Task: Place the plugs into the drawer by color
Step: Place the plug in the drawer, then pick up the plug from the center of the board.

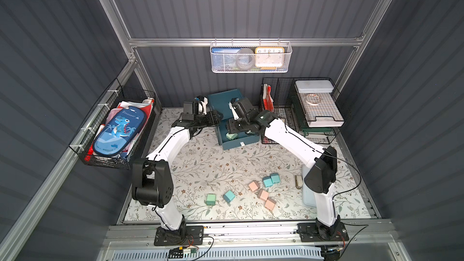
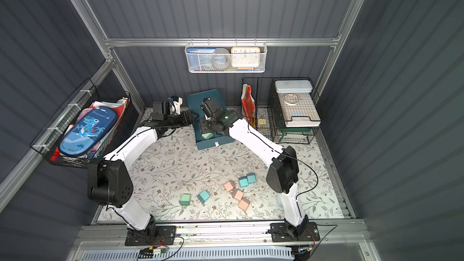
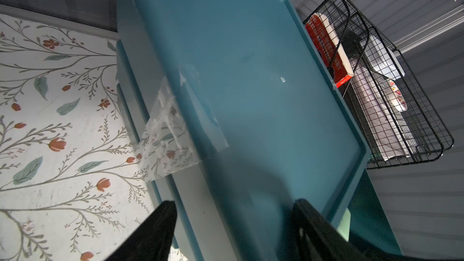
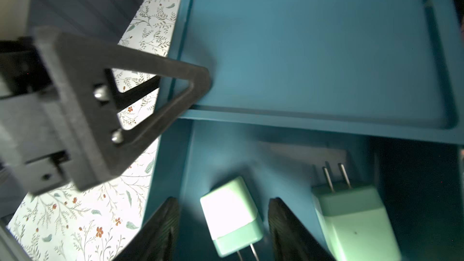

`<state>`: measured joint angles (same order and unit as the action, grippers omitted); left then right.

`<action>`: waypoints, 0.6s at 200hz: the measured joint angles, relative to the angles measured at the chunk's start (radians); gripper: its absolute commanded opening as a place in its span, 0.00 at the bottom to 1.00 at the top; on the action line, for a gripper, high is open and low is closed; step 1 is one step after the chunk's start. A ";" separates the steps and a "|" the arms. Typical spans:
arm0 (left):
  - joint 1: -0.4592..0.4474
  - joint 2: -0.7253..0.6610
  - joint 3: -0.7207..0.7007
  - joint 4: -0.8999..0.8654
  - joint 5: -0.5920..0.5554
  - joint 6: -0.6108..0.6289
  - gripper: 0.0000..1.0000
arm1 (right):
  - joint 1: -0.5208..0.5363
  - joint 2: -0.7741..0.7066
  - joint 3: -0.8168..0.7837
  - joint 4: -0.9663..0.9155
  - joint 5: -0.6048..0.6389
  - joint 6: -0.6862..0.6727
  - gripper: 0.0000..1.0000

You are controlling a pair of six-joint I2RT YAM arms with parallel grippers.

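Plugs [image 1: 263,194] wait loose on the near counter [image 1: 200,166]. Farther back, the right pincer [image 4: 223,204] stands wide around a mint plug [image 4: 232,213] in the open drawer [image 1: 232,144], beside a second mint plug [image 4: 356,217]. The left pincer [image 3: 234,203], also wide, seemingly steadies the cabinet top [image 3: 251,71].

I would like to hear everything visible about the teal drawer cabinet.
The drawer cabinet is dark teal, plastic-looking, with a rimmed top. It stands at the back beside the black wire organizer. One drawer is pulled out, white tab in front, holding two mint plugs. Clear tape joins its side to its top. The left gripper straddles its edge.
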<state>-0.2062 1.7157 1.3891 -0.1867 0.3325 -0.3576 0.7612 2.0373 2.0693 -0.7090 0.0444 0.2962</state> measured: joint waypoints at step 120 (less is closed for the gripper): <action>0.000 -0.003 0.000 -0.002 -0.014 0.000 0.77 | 0.508 -0.482 -0.907 0.417 0.093 -0.254 0.61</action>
<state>-0.2062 1.7130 1.3895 -0.1886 0.3180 -0.3573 1.2694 1.5551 1.1622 -0.2924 0.1379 0.0422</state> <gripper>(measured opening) 0.773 0.607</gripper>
